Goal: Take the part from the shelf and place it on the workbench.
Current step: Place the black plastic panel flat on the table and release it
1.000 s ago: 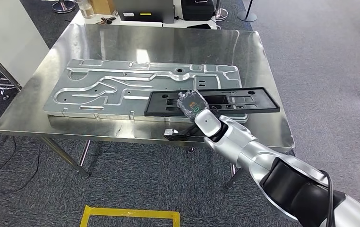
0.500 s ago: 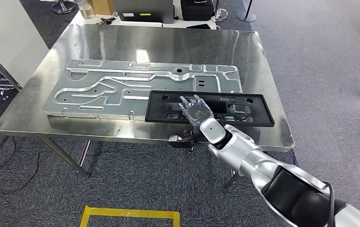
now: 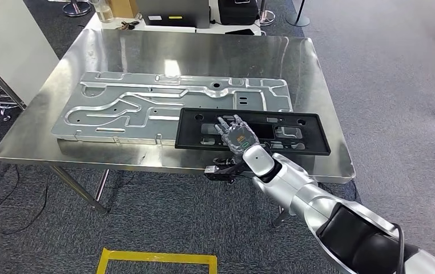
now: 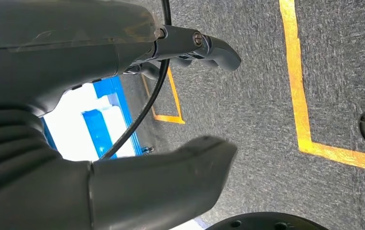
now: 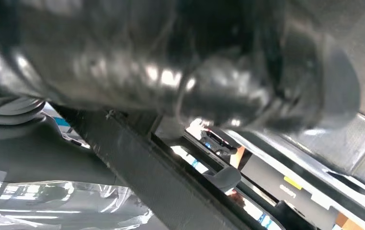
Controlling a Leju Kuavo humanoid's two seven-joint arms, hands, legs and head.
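Note:
The part is a long black flat frame (image 3: 298, 123). It lies flat on the steel workbench (image 3: 204, 51), partly on top of a large silver stamped plate (image 3: 141, 105). My right hand (image 3: 236, 135) rests on the middle of the black frame with its fingers spread, gripping nothing. In the right wrist view the hand (image 5: 171, 62) is a blurred mass just above the frame's dark edge (image 5: 147, 167). My left hand (image 4: 89, 52) hangs over grey carpet, thumb (image 4: 171, 177) and fingers (image 4: 214, 48) apart, holding nothing.
The workbench's front edge runs just under my right wrist. A white panel (image 3: 9, 40) stands at the left of the bench, and boxes and cases (image 3: 175, 11) sit behind it. Yellow floor tape (image 3: 158, 260) marks the carpet in front.
One second ago my right hand was closed on the tilted frame. The frame has since settled flat and a little to the left, and the hand's fingers have spread on top of it.

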